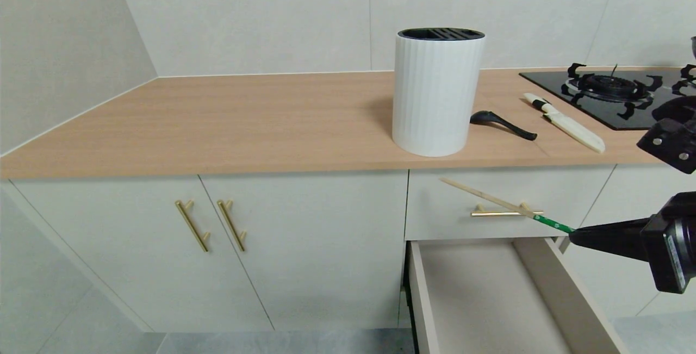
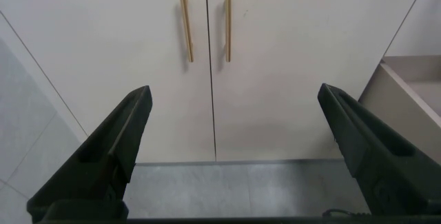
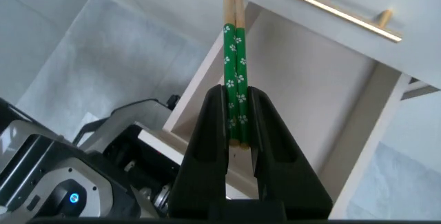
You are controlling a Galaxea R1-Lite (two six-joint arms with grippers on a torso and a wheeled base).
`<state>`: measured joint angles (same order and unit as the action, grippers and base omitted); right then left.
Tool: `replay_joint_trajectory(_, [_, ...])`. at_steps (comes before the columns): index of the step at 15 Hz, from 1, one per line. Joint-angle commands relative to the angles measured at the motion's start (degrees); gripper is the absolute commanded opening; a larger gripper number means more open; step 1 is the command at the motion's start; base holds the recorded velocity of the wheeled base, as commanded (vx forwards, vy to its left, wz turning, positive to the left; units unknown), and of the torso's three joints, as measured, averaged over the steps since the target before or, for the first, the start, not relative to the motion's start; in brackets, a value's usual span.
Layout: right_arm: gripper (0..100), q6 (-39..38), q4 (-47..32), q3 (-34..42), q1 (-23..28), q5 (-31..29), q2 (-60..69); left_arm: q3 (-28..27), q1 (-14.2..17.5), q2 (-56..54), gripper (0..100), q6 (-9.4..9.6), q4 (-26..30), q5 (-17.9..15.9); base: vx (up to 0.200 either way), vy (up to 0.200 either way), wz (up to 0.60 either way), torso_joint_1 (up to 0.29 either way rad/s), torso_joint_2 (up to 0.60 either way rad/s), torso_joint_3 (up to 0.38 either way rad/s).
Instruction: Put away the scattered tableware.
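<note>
Head view: on the wooden desk (image 1: 244, 125), a white ribbed utensil holder (image 1: 437, 93) stands upright near the front edge. A black spoon (image 1: 503, 124) lies just beside it, with a pale-bladed knife (image 1: 565, 123) between the spoon and the gas hob (image 1: 609, 90). Below the desk edge, the right hand (image 1: 572, 230) is clamped on the green-patterned ends of a pair of chopsticks (image 1: 500, 202). It holds them in the air, slanting across a closed drawer front above the open drawer (image 1: 473, 289).

Left wrist view: the left hand (image 2: 234, 96) hangs low with its fingers (image 2: 131, 124) spread wide, holding nothing. It faces two closed cupboard doors (image 2: 275, 79) with brass handles (image 2: 185, 25), above a grey floor (image 2: 234, 182).

Right wrist view: both fingers of the right hand press against the chopsticks' (image 3: 234, 45) green section. The bare wooden tips point away, past the open drawer's rim and a brass bar handle (image 3: 344, 16).
</note>
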<state>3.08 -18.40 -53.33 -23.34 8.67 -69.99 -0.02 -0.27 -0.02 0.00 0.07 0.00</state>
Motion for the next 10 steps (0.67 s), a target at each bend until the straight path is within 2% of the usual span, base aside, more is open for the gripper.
replay_joint_trajectory(1, [0, 0.0, 0.0, 0.4, -0.7, -0.1, -0.6, 0.0, 0.0, 0.0, 100, 0.0, 0.0, 0.0, 0.0, 0.0, 0.0, -0.105, 0.27, 0.163])
replay_joint_trajectory(10, [0, 0.0, 0.1, 0.9, -0.8, -0.3, -2.8, 0.0, 0.0, 0.0, 100, 0.0, 0.0, 0.0, 0.0, 0.0, 0.0, -0.139, 0.43, 0.288])
